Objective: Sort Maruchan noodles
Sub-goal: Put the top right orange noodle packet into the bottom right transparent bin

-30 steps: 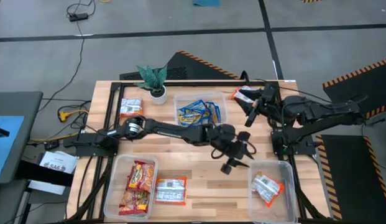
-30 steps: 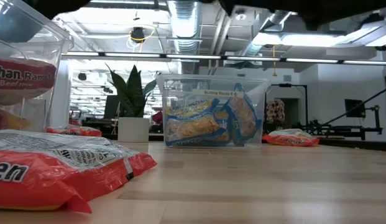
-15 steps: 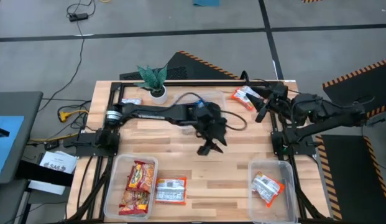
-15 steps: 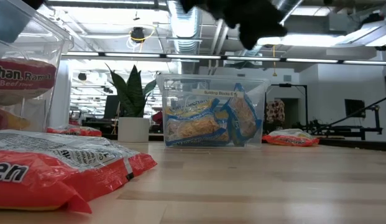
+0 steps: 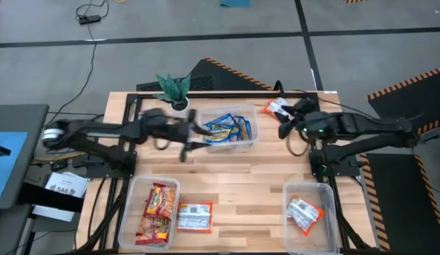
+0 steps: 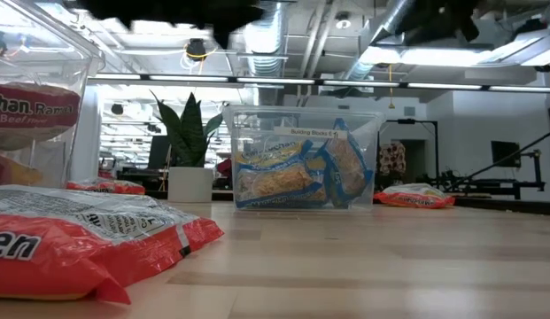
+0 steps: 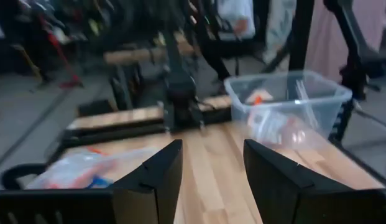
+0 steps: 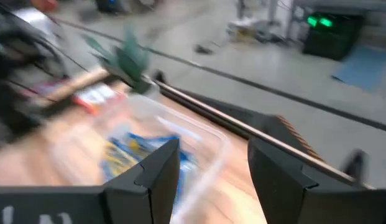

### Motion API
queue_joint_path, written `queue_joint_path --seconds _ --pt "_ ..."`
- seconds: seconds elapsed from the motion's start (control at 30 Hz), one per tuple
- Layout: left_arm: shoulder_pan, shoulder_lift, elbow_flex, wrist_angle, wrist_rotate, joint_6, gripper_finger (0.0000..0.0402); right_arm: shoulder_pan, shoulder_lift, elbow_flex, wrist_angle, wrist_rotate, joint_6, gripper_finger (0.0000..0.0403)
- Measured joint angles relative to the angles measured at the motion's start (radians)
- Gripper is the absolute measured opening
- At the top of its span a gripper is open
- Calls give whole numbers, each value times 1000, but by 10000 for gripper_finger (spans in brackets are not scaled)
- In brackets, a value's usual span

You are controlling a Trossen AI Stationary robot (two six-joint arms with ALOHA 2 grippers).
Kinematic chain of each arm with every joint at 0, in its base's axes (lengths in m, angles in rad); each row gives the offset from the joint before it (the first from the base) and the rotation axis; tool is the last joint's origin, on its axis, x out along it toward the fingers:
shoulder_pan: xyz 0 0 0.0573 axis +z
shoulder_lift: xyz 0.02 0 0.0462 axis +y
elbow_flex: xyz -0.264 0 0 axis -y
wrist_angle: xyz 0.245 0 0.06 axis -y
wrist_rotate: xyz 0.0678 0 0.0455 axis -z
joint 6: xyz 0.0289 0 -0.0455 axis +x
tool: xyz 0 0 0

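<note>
Sorting well under way, not finished. Blue-and-yellow Maruchan noodles (image 5: pixel 227 129) stacked in the clear tub (image 5: pixel 249 139) at centre of the high view. Red packets (image 5: pixel 155 213) in the tub at lower left (image 5: pixel 129 205), with one more packet (image 5: pixel 195 216) lying just beside it on the counter (image 5: pixel 241 177). One orange-red packet (image 5: pixel 303 213) in the lower-right tub (image 5: pixel 326 191).

Left to do, by the look of it: loose packet at upper right (image 5: pixel 275 109) on the counter edge, plus the stray at lower left; a third possible behind the left arm, hidden.

Left tool (image 5: pixel 185 136) just left of the centre tub, blurred, fingers spread and empty in the wrist view. Right tool (image 5: pixel 285 127) well above the upper-right packet, also released, nothing between fingers.
</note>
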Motion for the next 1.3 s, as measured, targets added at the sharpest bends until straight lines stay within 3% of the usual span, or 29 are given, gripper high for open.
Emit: queue_joint_path --seconds 0.13,0.3,0.43,0.57,0.67,0.87,1.3 --pt "4 -218 -210 97 -70 -44 158 -129 61 0 -93 -10 71 210" --pt "4 -429 -384 142 -171 -88 158 -370 155 0 -256 -145 142 210" --pt "4 -538 -443 152 -230 -108 158 -562 256 0 -342 -250 139 206" --pt "4 -604 -453 141 -237 -112 158 -672 364 0 -314 -340 61 205" --pt "3 -627 -453 125 -219 -124 158 -713 442 0 -266 -402 -6 205" --pt "3 -632 -453 108 -214 -137 158 -763 587 0 -201 -403 -69 205" --pt "3 -632 -453 93 -214 -135 158 -761 598 0 -159 -369 -81 204"
